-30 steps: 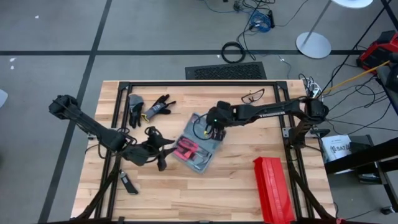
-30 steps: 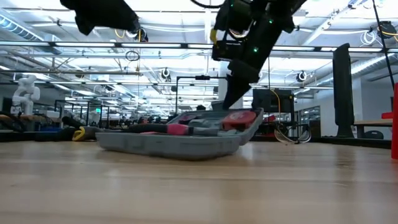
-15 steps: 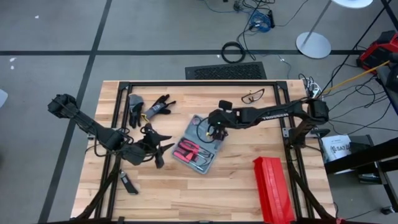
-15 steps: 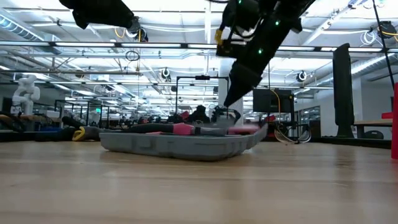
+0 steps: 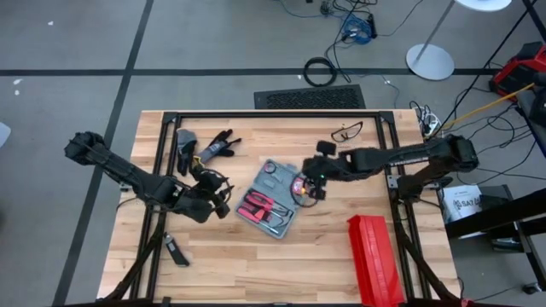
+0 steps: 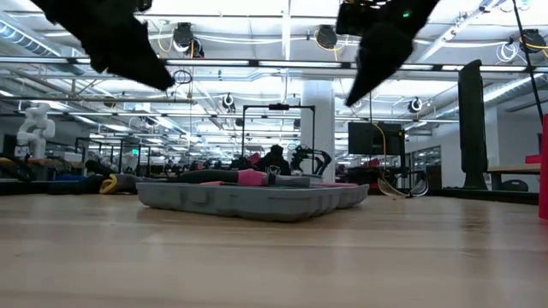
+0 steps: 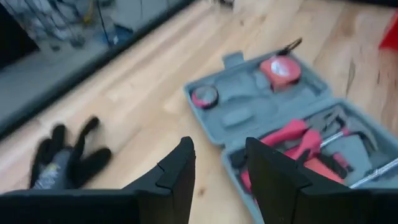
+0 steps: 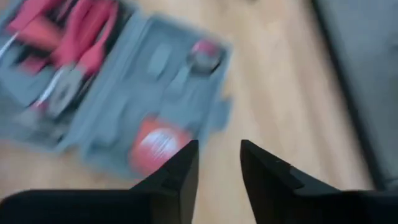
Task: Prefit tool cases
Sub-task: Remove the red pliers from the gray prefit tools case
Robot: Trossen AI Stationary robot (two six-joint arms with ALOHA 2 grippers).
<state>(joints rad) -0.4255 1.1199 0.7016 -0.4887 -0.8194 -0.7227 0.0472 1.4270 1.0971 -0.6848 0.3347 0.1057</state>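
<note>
Tool case [image 8: 118, 93] blurred in right wrist view, red box [image 5: 375, 260] cut off by high view's edge

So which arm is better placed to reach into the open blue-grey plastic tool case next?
Probably the right: the right gripper hangs at the blue-grey plastic tool case's edge, fingers open; the left gripper sits farther off, also open.

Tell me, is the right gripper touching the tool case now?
Apart. In the low view, the right gripper hangs well above the tool case, with open space between.
</note>
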